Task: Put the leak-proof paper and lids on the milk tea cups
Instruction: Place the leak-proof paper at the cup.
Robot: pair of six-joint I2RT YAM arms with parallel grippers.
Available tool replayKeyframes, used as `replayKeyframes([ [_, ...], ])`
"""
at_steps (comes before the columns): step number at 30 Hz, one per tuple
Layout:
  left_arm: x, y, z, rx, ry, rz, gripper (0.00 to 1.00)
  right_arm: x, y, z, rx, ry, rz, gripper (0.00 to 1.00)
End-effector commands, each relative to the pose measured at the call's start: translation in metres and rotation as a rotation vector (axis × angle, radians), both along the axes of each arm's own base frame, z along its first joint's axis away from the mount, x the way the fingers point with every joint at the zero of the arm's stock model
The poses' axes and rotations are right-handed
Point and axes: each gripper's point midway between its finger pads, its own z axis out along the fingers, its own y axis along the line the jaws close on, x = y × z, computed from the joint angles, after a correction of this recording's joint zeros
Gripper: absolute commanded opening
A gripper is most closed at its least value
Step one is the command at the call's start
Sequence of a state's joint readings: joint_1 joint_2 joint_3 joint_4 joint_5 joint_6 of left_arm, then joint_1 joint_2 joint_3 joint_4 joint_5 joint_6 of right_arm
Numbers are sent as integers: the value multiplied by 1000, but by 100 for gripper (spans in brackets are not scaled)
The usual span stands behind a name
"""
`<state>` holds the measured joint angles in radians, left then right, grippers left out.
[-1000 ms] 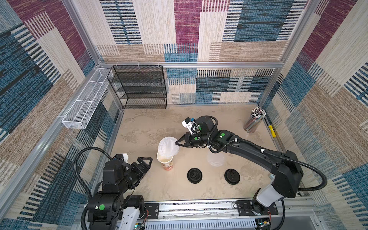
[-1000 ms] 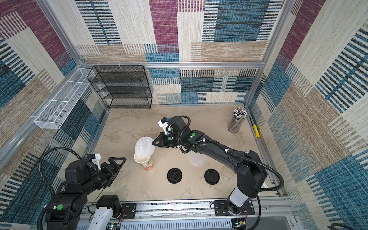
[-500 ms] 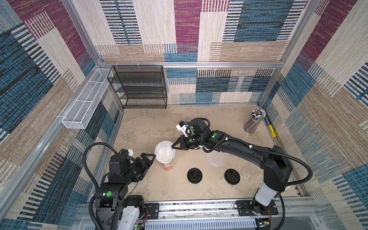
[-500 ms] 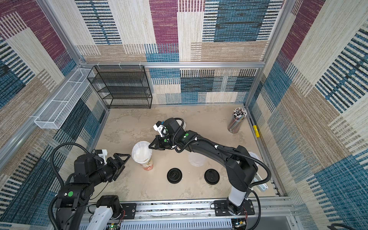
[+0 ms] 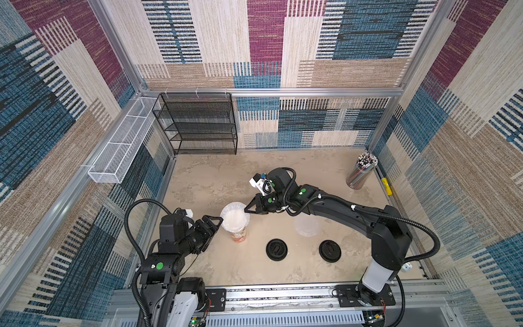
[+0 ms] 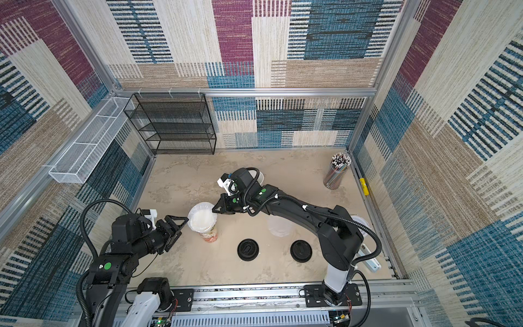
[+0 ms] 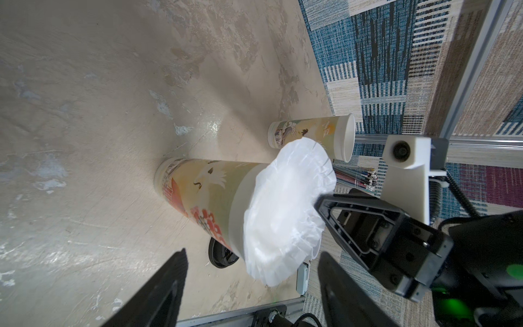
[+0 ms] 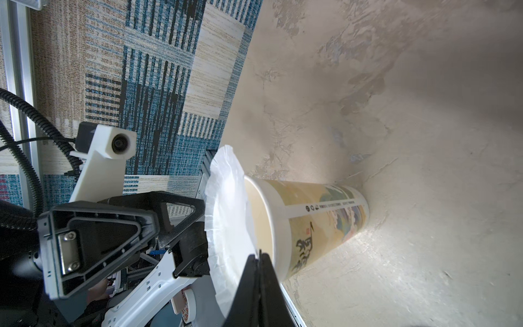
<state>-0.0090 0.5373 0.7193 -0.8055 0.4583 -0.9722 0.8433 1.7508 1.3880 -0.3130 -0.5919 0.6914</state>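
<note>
Left tool (image 5: pixel 216 228) closer (jaws apart), paper (image 5: pixel 234 218) over cup (image 5: pixel 239 236); right tool (image 5: pixel 245 211) — pinching paper

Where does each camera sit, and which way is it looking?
Top views: high above, looking down at the table; both arms show, left hand and right hand.
Left wrist: on the left arm, looking past its open fingers at the cup and paper; right hand shows.
Right wrist: on the right arm, looking past its shut fingers at that cup's other side; left hand shows.
Shared: both wrist views see that cup.
</note>
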Motion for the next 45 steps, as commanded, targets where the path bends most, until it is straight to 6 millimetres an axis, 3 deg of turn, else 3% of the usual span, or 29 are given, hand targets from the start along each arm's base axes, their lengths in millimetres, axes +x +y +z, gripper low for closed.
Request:
replayKeyframes([
  [1,4,-2,3,0,-29,-15,75,-1,0,3,-4,-17,8,12],
  [4,5,-1,2,3,-28,-12,75,1,-1,2,-11,-20,1,22],
  [9,5,-1,0,5,-27,-15,74,3,-2,2,-27,-34,-13,23],
  [23,7,-2,1,6,-39,-19,73,-1,-5,0,-56,-46,-18,7],
  [32,7,-2,-2,6,-36,-21,73,-6,0,-4,-66,-43,4,5],
  [37,7,-2,-2,7,-34,-21,73,-3,-1,-5,-78,-50,-9,7],
  [45,9,-2,-3,7,-35,-22,73,-2,-1,-2,-82,-62,-13,19],
])
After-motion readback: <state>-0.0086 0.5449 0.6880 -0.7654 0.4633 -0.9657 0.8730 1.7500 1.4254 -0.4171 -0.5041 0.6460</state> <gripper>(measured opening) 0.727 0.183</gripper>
